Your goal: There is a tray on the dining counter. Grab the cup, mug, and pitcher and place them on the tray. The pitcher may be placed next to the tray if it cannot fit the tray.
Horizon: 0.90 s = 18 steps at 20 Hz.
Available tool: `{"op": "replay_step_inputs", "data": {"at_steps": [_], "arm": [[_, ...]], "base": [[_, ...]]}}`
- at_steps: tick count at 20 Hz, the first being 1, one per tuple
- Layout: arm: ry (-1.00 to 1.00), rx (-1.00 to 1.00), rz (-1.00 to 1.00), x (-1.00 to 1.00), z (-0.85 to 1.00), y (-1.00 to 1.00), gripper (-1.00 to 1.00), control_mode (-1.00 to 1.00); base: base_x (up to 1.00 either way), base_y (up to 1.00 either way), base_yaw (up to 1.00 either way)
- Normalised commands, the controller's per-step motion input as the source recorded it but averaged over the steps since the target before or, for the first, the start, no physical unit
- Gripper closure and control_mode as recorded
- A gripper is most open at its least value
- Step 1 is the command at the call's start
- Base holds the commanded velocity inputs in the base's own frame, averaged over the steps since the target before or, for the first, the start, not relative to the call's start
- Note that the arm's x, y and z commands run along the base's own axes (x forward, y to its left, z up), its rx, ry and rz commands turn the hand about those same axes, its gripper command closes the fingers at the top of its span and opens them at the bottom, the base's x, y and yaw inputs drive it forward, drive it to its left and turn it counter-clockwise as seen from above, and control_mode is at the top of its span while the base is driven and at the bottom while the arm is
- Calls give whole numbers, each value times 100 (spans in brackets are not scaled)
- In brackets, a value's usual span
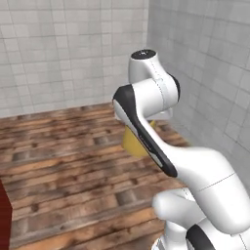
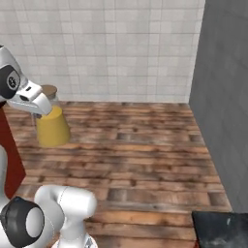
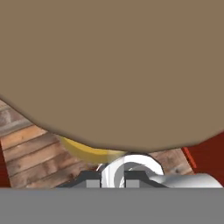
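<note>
While I carry the pitcher through the air above the wooden floor, its long axis hangs almost straight down from my hand: the tan lid is right under my wrist and the wide base full of juice is below it, well clear of the floor. My gripper is closed on the handle of the pitcher, so my fingers are narrow but not fully together. From the left base view I see just a yellow piece of the pitcher behind my own forearm, and from the right base view it hangs at the left side, near a red panel that I judge to be the base of the dining counter. So the counter seems to lie to my left, and I think the next move is to turn that way before I can lower the pitcher. Many things are hidden from me here: the lid covers nearly all of the hand view, so I cannot see my fingertips on the handle. I cannot say where the tray, the cup or the mug stand, and of the black surface at the lower right corner I cannot tell what it is.
</note>
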Motion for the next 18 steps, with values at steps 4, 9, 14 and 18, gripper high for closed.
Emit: {"op": "replay_step_inputs", "data": {"at_steps": [4, 9, 14, 18], "arm": [[0, 0, 0, 0, 0, 0, 100, 100], [0, 0, 0, 0, 0, 0, 100, 100], [0, 0, 0, 0, 0, 0, 100, 100], [0, 0, 0, 0, 0, 0, 100, 100]], "base": [[100, 0, 21], [100, 0, 20], [100, -1, 23], [100, -1, 25]]}}
